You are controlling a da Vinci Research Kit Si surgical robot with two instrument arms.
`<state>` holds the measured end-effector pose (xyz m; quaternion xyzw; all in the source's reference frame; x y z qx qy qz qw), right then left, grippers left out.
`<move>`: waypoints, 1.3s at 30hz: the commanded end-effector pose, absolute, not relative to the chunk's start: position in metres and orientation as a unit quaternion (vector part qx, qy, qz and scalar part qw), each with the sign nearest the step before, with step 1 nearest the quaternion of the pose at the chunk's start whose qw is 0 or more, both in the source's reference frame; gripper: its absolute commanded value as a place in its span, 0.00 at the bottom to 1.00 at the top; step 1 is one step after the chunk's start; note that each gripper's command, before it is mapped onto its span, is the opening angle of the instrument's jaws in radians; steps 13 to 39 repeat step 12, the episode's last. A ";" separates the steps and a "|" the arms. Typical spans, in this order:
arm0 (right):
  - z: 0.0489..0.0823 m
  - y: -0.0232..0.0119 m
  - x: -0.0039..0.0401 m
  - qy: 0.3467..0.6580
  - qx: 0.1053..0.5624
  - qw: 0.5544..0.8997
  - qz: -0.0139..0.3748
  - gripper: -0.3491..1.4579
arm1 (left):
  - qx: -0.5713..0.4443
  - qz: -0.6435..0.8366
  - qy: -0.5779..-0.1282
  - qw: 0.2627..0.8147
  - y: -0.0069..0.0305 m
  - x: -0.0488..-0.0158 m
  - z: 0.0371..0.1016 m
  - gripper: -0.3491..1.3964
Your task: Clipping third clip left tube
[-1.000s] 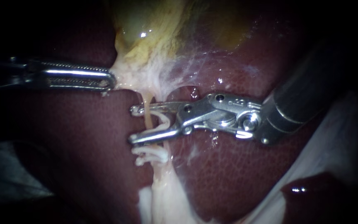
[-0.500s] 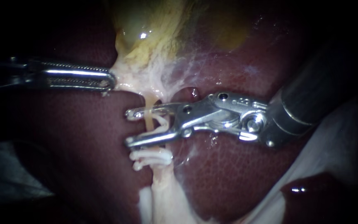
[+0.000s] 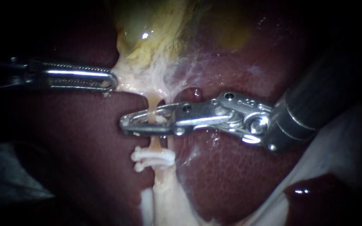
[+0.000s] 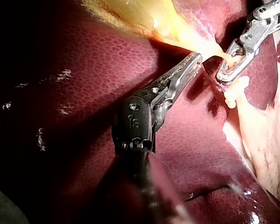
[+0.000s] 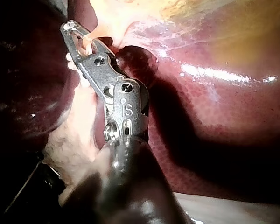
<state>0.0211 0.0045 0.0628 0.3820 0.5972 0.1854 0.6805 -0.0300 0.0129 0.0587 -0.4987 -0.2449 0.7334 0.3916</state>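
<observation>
- Endoscope view: the liver (image 3: 84, 159), dark red, finely mottled and glossy, fills the field.
- The gallbladder (image 3: 147, 25), yellow-green and smooth, tapers into fibrous pale tissue (image 3: 135, 79).
- Right instrument (image 3: 124, 125): dark shaft, bright metal hinge, slotted jaws clamped across the tube from both sides, with a white clip piece between them.
- Left instrument (image 3: 112, 81): serrated metal jaws closed on the pale tissue's edge.
- The tube (image 3: 152, 102), thin, tan and taut, runs down from the pale tissue through the right jaws.
- White clips (image 3: 153, 158) cross the tube just below those jaws.
</observation>
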 end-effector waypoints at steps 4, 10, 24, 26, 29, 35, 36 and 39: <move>0.0629 0.0045 0.0211 0.596 0.384 0.680 0.187 0.00 | -0.499 0.733 -0.245 0.392 0.0129 -0.0301 0.0587 0.00; 0.0631 0.0044 0.0210 0.596 0.384 0.680 0.186 0.00 | -0.499 0.733 -0.245 0.391 0.0130 -0.0300 0.0588 0.00; 0.0633 0.0044 0.0209 0.596 0.384 0.680 0.186 0.00 | -0.499 0.733 -0.245 0.391 0.0130 -0.0300 0.0588 0.00; 0.0633 0.0044 0.0209 0.596 0.384 0.680 0.186 0.00 | -0.499 0.733 -0.245 0.391 0.0130 -0.0300 0.0588 0.00; 0.0633 0.0044 0.0209 0.596 0.384 0.680 0.186 0.00 | -0.499 0.733 -0.245 0.391 0.0130 -0.0300 0.0588 0.00; 0.0633 0.0044 0.0209 0.596 0.384 0.680 0.186 0.00 | -0.499 0.733 -0.245 0.391 0.0130 -0.0300 0.0588 0.00; 0.0633 0.0044 0.0209 0.596 0.384 0.680 0.186 0.00 | -0.499 0.733 -0.245 0.391 0.0130 -0.0300 0.0588 0.00; 0.0633 0.0044 0.0209 0.596 0.384 0.680 0.186 0.00 | -0.499 0.733 -0.245 0.391 0.0130 -0.0300 0.0588 0.00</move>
